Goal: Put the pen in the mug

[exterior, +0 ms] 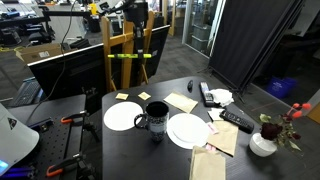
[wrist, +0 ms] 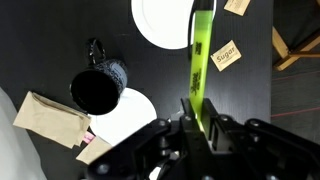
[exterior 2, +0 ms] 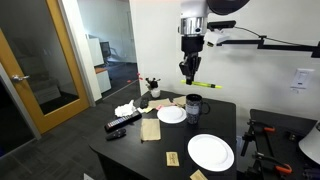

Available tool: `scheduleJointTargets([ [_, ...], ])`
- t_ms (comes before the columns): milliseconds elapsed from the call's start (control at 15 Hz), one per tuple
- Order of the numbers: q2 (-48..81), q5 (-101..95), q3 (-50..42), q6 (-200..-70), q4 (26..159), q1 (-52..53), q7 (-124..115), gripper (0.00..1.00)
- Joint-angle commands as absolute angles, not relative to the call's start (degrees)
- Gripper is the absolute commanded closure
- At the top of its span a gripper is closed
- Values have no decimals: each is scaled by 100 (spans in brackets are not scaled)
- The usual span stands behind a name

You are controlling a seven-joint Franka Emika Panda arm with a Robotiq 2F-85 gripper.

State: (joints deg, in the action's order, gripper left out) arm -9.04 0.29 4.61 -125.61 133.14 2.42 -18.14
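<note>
My gripper (wrist: 198,118) is shut on the yellow-green pen (wrist: 201,55) and holds it level, high above the black table. In both exterior views the pen (exterior: 130,57) (exterior 2: 205,85) sticks out sideways from the fingers (exterior: 136,48) (exterior 2: 189,77). The dark mug (wrist: 97,90) stands upright and looks empty, left of the pen in the wrist view. It sits between two white plates (exterior: 123,116) (exterior: 187,130) in an exterior view (exterior: 155,118). It also shows below the gripper in an exterior view (exterior 2: 194,106).
Two black remotes (exterior: 207,95) (exterior: 237,120), a white flower vase (exterior: 263,143), brown napkins (exterior: 182,102) and small packets (wrist: 226,55) lie on the table. A wooden frame (exterior: 112,50) stands behind the table. A monitor (exterior: 70,65) is at the table's side.
</note>
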Motion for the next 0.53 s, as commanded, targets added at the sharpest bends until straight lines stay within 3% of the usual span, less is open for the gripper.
scheduleJointTargets([
  [0, -904, 32, 467, -12548, 13306, 234, -1810, 86],
  [133, -904, 32, 467, -12548, 13306, 234, -1810, 86],
  [200, -917, -89, 503, -12612, 13324, 215, -2022, 97],
  [467, -1010, -745, 632, -12898, 13397, 154, -2992, 97],
])
